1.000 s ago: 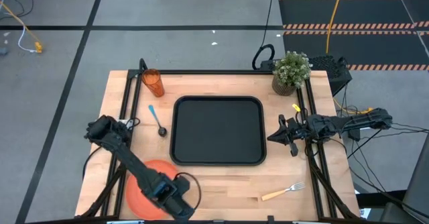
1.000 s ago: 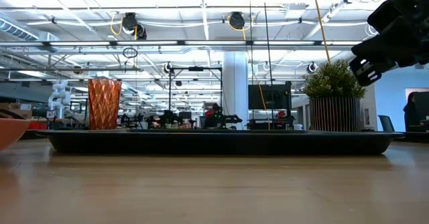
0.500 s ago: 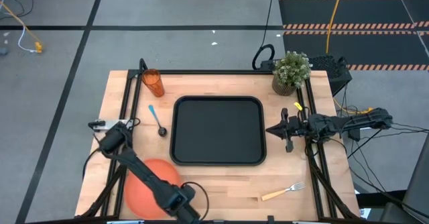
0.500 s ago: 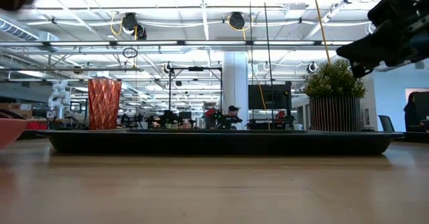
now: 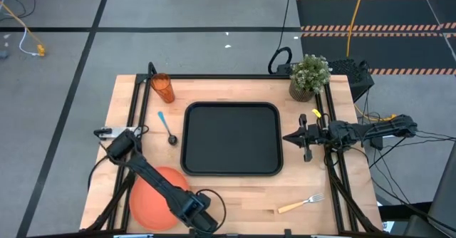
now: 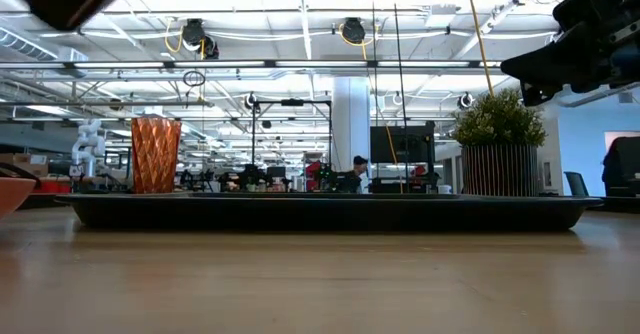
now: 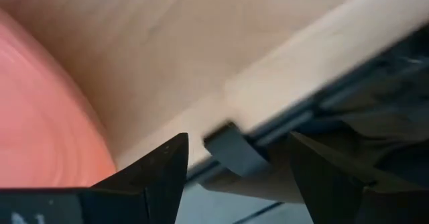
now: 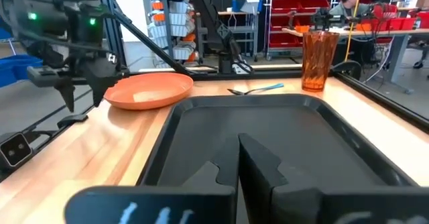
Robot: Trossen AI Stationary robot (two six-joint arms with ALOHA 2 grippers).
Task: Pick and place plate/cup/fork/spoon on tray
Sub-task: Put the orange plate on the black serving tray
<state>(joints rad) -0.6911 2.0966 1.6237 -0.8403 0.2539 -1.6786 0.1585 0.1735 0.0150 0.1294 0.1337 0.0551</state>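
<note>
The orange plate lies flat on the table's near left part. My left gripper points steeply down just right of the plate's rim, at the near edge. Its fingers are open over the table's edge, and the plate lies outside them. The black tray sits mid-table. The amber cup stands at the far left. The blue-handled spoon lies left of the tray. The tan-handled fork lies near the front right. My right gripper hovers shut beside the tray's right rim, holding nothing.
A potted green plant stands at the far right corner. Black frame rails run along the table's left and right sides. Bare wood lies between the tray's near rim and the fork.
My left gripper has come down and moved toward the table's right and near edges, from above the plate's right part to just past its rim, staying open. My right gripper has swung its tip a little up and toward the far side, staying shut.
</note>
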